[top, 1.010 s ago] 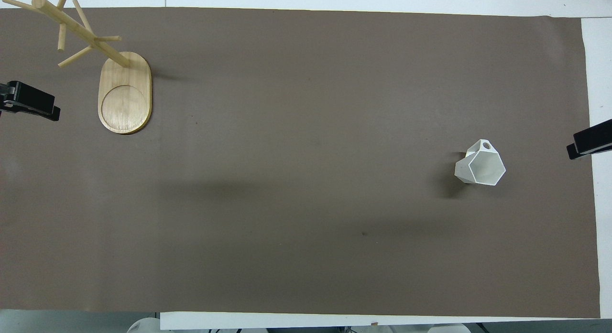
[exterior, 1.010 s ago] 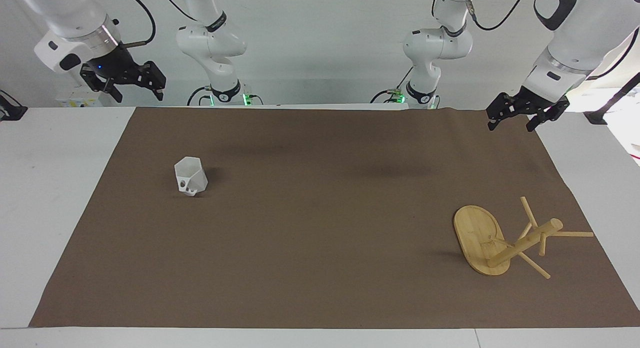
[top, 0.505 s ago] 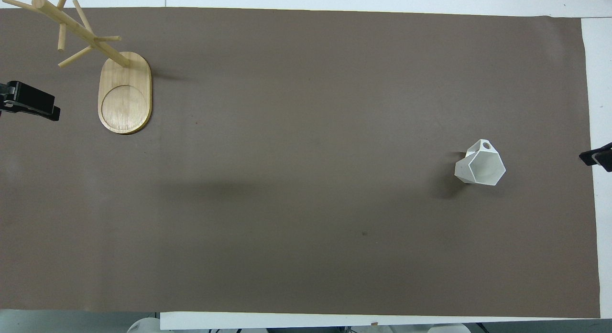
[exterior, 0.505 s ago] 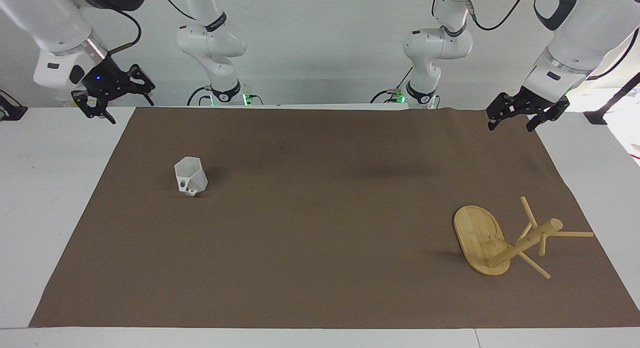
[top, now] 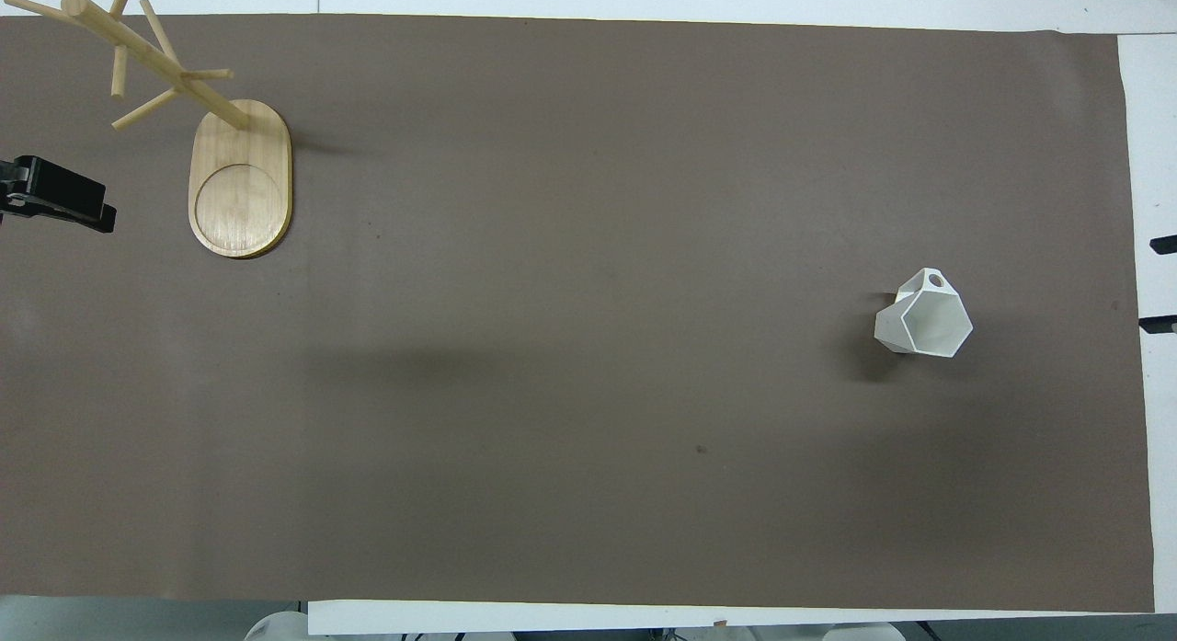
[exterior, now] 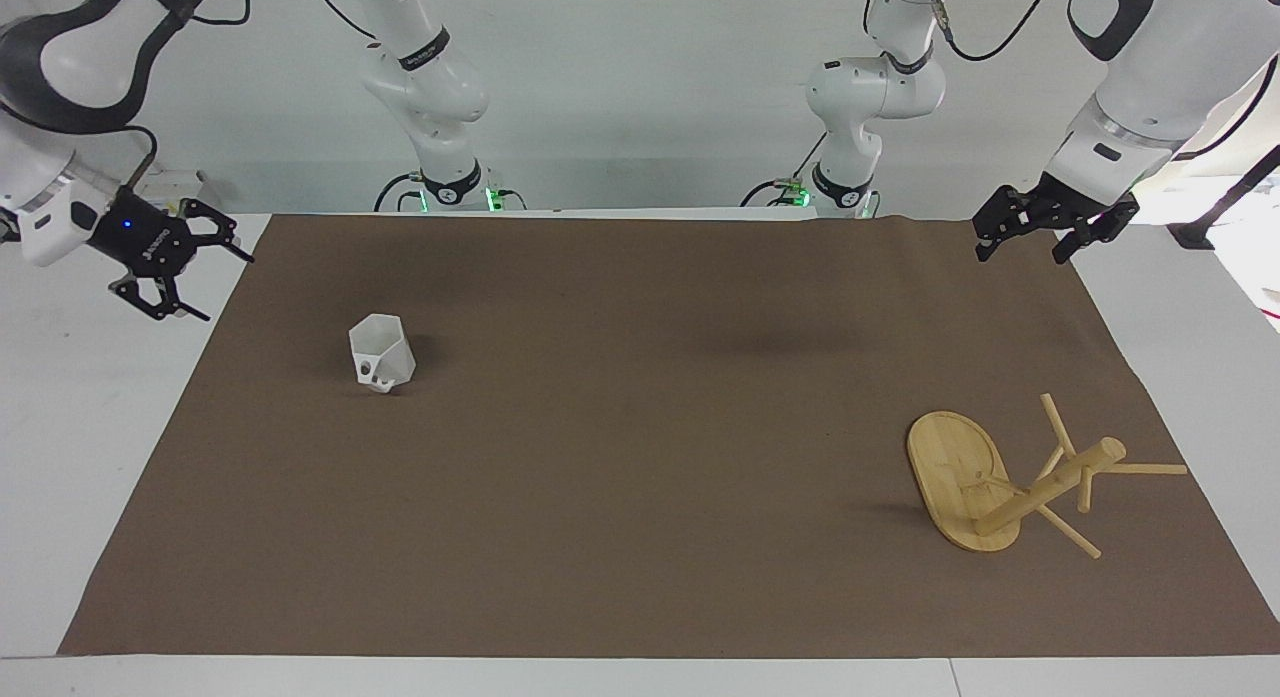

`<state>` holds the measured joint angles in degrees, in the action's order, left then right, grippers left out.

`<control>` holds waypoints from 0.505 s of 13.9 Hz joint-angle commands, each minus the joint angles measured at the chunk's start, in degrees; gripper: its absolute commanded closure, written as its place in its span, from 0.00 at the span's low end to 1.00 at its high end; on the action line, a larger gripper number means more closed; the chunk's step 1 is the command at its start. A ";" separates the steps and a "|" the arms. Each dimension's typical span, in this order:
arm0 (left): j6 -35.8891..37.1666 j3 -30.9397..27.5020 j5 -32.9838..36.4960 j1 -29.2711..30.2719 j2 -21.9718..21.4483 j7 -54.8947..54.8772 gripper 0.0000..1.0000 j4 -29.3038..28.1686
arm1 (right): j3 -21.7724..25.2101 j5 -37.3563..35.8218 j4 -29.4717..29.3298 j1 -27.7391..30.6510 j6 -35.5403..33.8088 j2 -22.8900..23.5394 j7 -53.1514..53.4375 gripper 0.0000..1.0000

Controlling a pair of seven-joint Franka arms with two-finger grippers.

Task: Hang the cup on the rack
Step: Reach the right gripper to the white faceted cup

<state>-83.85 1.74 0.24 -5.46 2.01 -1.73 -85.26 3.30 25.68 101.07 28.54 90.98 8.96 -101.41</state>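
The white faceted cup (exterior: 381, 353) (top: 924, 317) stands upright on the brown mat, mouth up, its handle turned away from the robots. The bamboo rack (exterior: 955, 472) (top: 241, 181) stands on its oval base toward the left arm's end, pegs sticking out from its post (exterior: 1050, 485). My right gripper (exterior: 225, 289) hangs open and empty over the white table just off the mat's edge, its fingers pointing toward the cup and well apart from it. My left gripper (exterior: 1021, 255) waits open and empty over the mat's left end.
The brown mat (exterior: 640, 537) covers most of the white table (exterior: 90, 427). The two arm bases stand along the robots' edge of the table.
The right gripper has swung down and outward toward its end of the table and turned its fingers sideways toward the cup. The left arm, cup and rack have not moved.
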 commanded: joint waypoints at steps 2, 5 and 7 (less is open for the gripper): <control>-1.05 0.11 -0.77 0.63 -1.65 -0.99 0.00 -2.11 | -0.75 12.78 5.00 6.25 -0.45 8.41 -19.20 0.00; -1.05 0.11 -0.77 0.63 -1.65 -0.99 0.00 -2.11 | -0.75 20.70 10.43 6.88 -1.60 12.66 -32.76 0.00; -1.05 0.11 -0.77 0.63 -1.65 -0.99 0.00 -2.11 | -0.84 22.22 14.31 6.44 -1.43 11.61 -36.04 0.00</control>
<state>-83.85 1.74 0.24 -5.46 2.01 -1.74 -85.26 3.11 45.81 111.15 34.86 89.85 23.20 -134.54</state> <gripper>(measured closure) 0.000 0.000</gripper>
